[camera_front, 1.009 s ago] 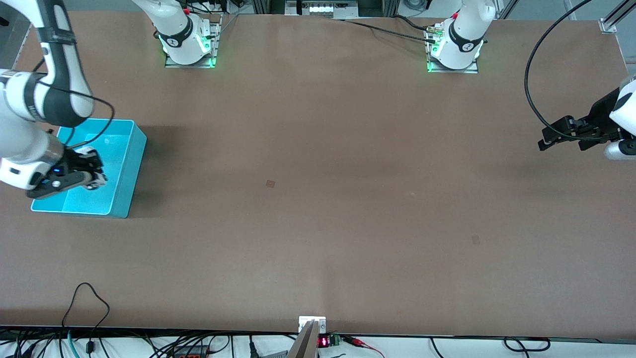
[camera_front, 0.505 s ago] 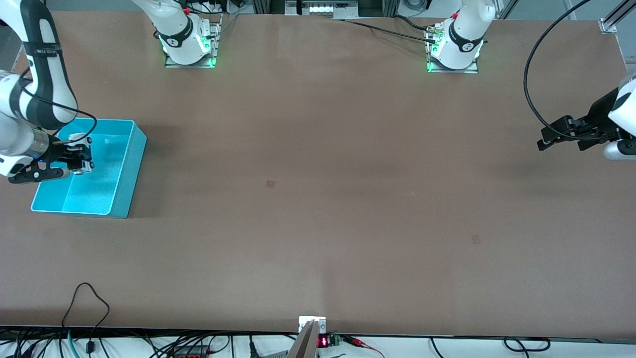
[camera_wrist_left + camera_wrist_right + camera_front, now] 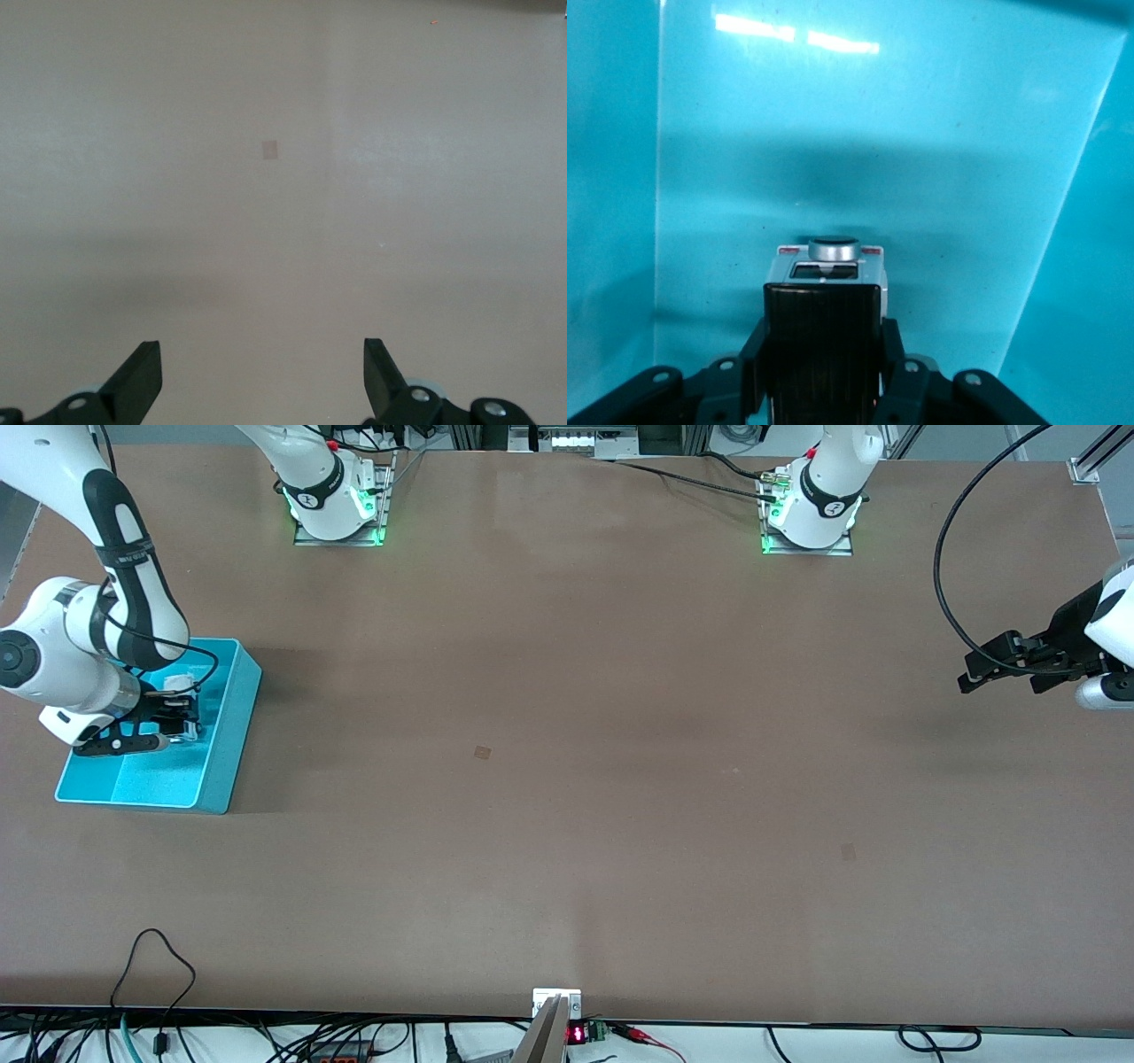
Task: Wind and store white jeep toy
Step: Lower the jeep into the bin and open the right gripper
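1. The right gripper (image 3: 182,722) hangs over the bin (image 3: 232,731), its fingers (image 3: 893,354) pinching the jeep (image 3: 826,301).
2. The jeep sits inside the bin's walls, above its floor.
3. The left gripper (image 3: 974,676) waits over the counter (image 3: 567,779), well apart from the bin, fingers (image 3: 142,376) spread.

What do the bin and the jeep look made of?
Turquoise bin: likely smooth moulded plastic, with glossy walls that mirror the ceiling lights in the right wrist view. White jeep toy, clamped in the right gripper over the bin: probably hard plastic, with a glossy black roof panel and pale body. The round silvery disc at its end could be metal or painted plastic.
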You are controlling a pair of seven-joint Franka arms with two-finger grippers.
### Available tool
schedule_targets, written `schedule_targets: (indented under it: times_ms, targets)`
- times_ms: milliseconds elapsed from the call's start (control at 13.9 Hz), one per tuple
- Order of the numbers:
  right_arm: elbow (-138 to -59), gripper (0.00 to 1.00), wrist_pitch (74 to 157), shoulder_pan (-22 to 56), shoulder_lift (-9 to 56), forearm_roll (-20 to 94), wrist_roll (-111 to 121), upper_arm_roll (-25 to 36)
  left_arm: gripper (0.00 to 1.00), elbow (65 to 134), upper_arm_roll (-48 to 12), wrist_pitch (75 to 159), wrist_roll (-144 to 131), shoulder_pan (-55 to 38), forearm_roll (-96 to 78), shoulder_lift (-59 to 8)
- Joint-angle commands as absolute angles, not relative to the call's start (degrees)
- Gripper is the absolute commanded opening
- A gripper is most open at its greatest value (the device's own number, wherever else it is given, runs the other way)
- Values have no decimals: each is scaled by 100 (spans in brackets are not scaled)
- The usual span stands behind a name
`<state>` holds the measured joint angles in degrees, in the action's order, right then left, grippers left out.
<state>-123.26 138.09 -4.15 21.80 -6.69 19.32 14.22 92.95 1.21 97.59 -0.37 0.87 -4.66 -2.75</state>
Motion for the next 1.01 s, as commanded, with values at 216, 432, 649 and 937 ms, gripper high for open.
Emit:
schedule_targets:
  times_ms: [216,432,649,937]
  targets:
    - [-12480,2,13887,-474,2162,-589,1793,1459,100,9193,123,9721,-35,79,-387,-281]
    - [-12463,15,13966,-510,2293,-554,1793,1459,100,9202,123,9703,-26,97,-387,-281]
    - [-12463,38,14001,-510,2338,-562,1793,1450,100,9193,123,9703,-18,97,-378,-281]
    - [-12454,64,13992,-518,2338,-571,1863,1441,100,9193,123,9677,0,88,-369,-272]
